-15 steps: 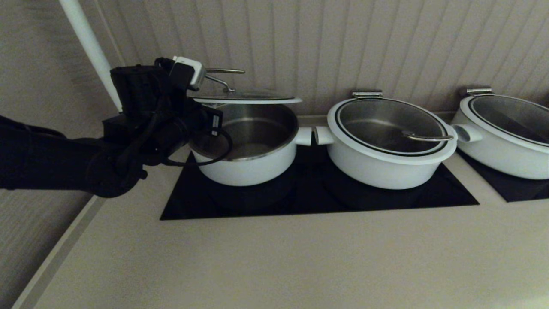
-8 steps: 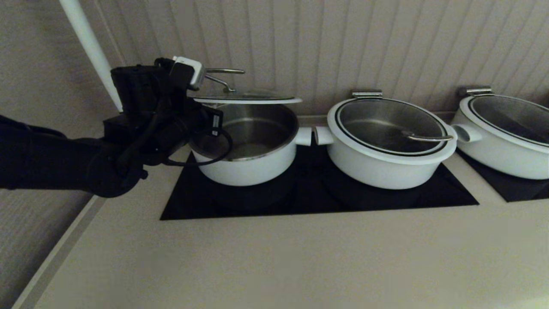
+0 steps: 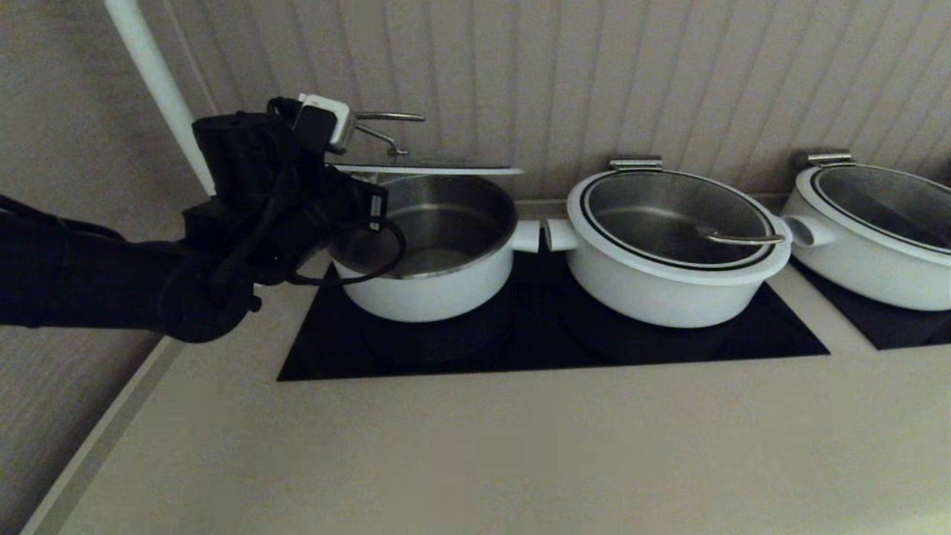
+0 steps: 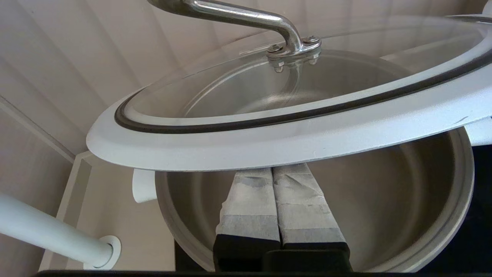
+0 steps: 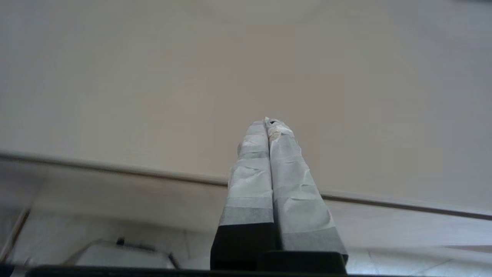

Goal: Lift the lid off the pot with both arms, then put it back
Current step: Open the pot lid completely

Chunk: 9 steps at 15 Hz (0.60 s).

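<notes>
**Item 1: the lid** (image 3: 427, 169). Glass, with a white rim and a steel loop handle (image 3: 386, 119). It is tilted up over the pot, its front edge raised and its back edge still low at the pot's back rim. It sits a touch higher than half a second ago, with a wider gap below it.

**Item 2: the pot** (image 3: 431, 286). White outside, steel inside, partly uncovered. It stands at the left end of the black hob panel (image 3: 535, 342), in the same spot as before.

**Item 3: left gripper** (image 4: 273, 181). It is at the lid's near-left edge, on the black left arm (image 3: 96, 282). The taped fingers (image 4: 250, 200) are pressed together beneath the lid's rim (image 4: 269, 142), which hides their tips. Where they touch the lid cannot be seen.

**Item 4: right gripper** (image 5: 269, 123). It appears only in its own wrist view. Its fingers are closed against each other with nothing between them, over a plain beige surface.

**Item 5: two wider pots**. The middle pot (image 3: 669, 286) and the right pot (image 3: 869, 260) both have their lids on, and neither has moved.

**Item 6: counter** (image 3: 475, 446). Beige, in front of the hob panel.
</notes>
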Tool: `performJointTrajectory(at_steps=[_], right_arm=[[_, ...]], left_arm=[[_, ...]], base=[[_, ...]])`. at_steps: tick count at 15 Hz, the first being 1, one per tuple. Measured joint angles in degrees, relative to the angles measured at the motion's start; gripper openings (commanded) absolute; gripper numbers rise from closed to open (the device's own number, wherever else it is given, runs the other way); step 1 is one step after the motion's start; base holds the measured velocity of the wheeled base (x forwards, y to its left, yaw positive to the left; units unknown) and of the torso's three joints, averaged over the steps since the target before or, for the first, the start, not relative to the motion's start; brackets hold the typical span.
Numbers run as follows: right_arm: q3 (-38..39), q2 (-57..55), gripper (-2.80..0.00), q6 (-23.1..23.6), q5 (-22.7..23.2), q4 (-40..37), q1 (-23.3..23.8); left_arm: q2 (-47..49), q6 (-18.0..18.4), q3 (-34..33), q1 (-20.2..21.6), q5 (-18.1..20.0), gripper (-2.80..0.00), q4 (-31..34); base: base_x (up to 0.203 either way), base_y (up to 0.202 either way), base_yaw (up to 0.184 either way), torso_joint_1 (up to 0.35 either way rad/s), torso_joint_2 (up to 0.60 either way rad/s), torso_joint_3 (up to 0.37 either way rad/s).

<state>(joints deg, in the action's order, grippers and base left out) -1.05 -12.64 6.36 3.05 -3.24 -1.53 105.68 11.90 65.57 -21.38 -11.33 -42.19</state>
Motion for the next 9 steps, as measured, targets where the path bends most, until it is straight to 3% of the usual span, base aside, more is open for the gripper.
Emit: performJointTrajectory(at_steps=[4,9], right_arm=[[0.49,8.94,-2.8,-0.22,-0.41,1.87,1.23],[1.02,12.15,-2.8,-0.22,-0.52,3.0,1.45]], left_arm=[[-0.02,-0.01,0.0,0.05,0.04,-2.8,-0.09],[0.0,-0.02,2.16,0.0,0.04,-2.8,-0.17]], base=[[0.0,0.0,0.0,0.0,0.0,0.0],[0.0,0.0,0.0,0.0,0.0,0.0]])
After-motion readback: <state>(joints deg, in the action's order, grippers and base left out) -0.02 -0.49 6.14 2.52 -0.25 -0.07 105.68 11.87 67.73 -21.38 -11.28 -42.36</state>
